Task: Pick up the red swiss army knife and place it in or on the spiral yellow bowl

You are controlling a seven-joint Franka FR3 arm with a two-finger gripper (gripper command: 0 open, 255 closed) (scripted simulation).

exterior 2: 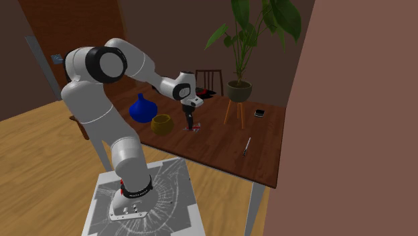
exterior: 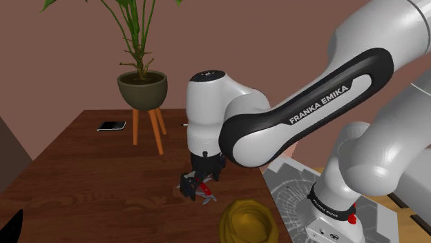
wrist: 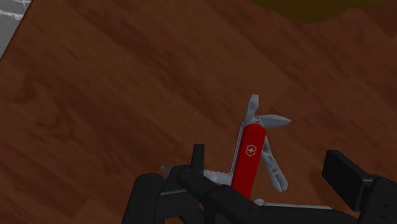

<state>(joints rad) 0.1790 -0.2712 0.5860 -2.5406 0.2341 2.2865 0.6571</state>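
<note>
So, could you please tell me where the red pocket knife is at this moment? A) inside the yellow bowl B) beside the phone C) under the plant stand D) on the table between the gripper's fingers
D: the red knife lies on the wooden table between the fingers of the open gripper, with the yellow bowl apart from it.

The arm (exterior: 304,110) stretches forward, wrist (exterior: 207,114) turned straight down, end effector (exterior: 200,185) held low with both fingers (wrist: 347,175) apart.
</note>
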